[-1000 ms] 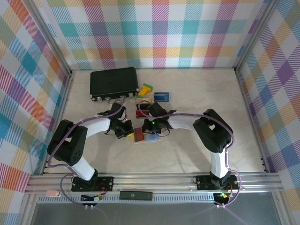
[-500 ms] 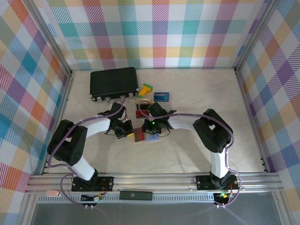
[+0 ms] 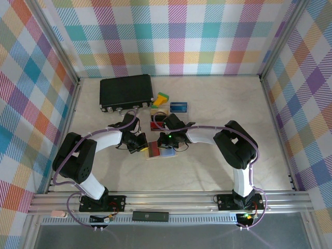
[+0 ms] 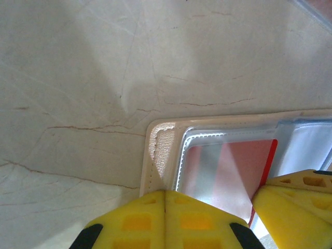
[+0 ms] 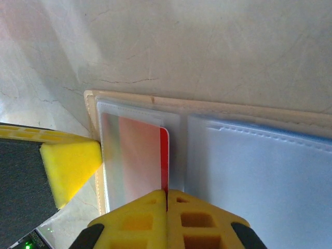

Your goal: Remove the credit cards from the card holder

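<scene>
Black case (image 3: 127, 92): upper left of the table (image 3: 223, 104).
Left gripper (image 4: 165, 207): left of centre, jaws closed together, tips on the card holder's cream edge.
Card holder (image 3: 161, 151): centre of the table, lying open and flat, with a red card (image 5: 137, 155) in its left pocket.
Right gripper (image 5: 167, 207): jaws closed together, tips at the red card's exposed edge.
Blue card (image 3: 179, 106): upper centre, lying apart from the holder.

Pastel plaid walls (image 3: 176, 36) enclose a pale marbled tabletop (image 3: 223, 93) framed by aluminium rails (image 3: 171, 199).
</scene>
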Available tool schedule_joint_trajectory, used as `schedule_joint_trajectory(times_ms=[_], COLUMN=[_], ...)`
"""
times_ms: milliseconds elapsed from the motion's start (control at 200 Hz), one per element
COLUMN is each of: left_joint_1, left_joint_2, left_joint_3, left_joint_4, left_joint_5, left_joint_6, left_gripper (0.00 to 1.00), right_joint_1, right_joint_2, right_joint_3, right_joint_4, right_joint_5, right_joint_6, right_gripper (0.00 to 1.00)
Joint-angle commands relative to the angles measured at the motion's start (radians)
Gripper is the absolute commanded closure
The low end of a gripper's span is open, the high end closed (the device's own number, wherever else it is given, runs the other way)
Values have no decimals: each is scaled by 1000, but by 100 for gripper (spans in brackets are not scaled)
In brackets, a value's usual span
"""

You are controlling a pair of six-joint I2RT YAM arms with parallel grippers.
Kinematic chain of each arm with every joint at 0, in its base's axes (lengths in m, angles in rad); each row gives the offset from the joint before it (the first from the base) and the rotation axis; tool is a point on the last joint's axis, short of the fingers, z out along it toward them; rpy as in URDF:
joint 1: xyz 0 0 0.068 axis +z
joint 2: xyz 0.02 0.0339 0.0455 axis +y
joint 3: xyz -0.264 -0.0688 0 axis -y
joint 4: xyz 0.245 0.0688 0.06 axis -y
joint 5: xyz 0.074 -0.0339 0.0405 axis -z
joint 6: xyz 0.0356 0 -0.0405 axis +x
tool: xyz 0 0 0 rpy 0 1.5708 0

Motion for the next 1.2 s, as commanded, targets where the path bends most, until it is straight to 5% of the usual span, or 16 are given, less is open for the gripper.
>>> schedule_joint_trajectory(times_ms=[0, 255, 615, 885, 1200], left_joint_1=[-10, -40, -40, -40, -41], left_joint_2=[-46, -51, 13, 42, 43], left_joint_3=[13, 30, 12, 0, 4], left_joint_4=[-42, -9, -61, -53, -61], left_joint_5=[-6, 49, -94, -100, -106], left_joint_6=[12, 13, 12, 14, 19], left_gripper=[97, 94, 97, 98, 98], right_joint_1=[-1, -1, -1, -1, -1], right_joint_2=[-21, -11, -46, -59, -65], right_joint_3=[-11, -6, -59, -78, -77], right_joint_4=[-9, -2, 61, 107, 90], right_joint_5=[-6, -14, -10, -37, -20], right_joint_6=[-8, -3, -13, -18, -17], right_gripper=[96, 96, 94, 91, 98])
